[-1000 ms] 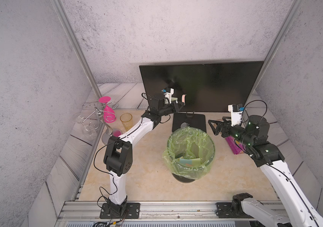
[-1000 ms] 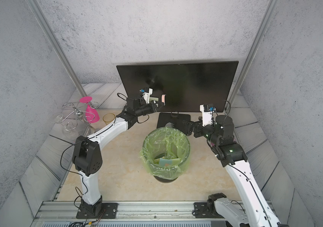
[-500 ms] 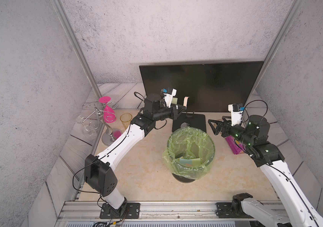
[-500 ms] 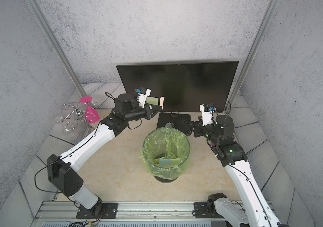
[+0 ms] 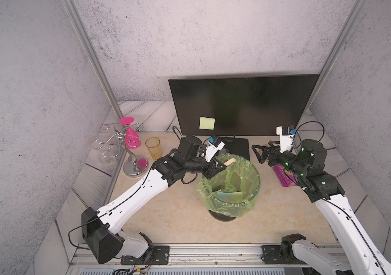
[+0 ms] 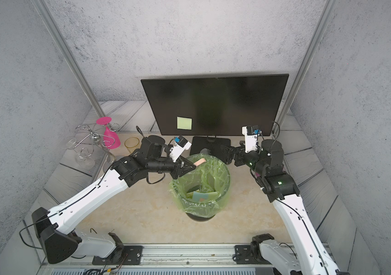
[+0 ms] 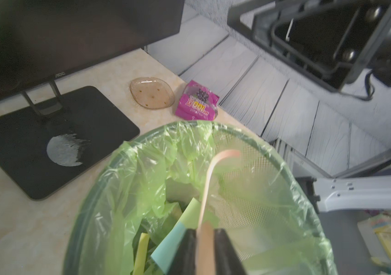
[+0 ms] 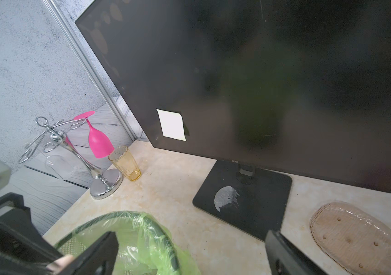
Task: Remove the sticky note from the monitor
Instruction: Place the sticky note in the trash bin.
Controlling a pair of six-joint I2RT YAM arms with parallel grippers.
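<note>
Left gripper (image 5: 223, 166) holds pink sticky note (image 5: 230, 162) pointing across bin (image 5: 225, 210).

White shells, black joint housings, thin black cables, tiny screw holes on left arm (image 5: 137, 192) and right arm (image 5: 343, 213). Black triangular finger frames on left gripper (image 5: 224, 166), right gripper (image 5: 256, 154). White, blue-tabbed wrist cameras (image 5: 284, 135). Right arm's joints carry green lights (image 5: 286, 164).

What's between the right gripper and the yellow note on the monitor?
The monitor's black stand base: in the right wrist view, it and some countertop separate the right gripper from the yellow note.
</note>
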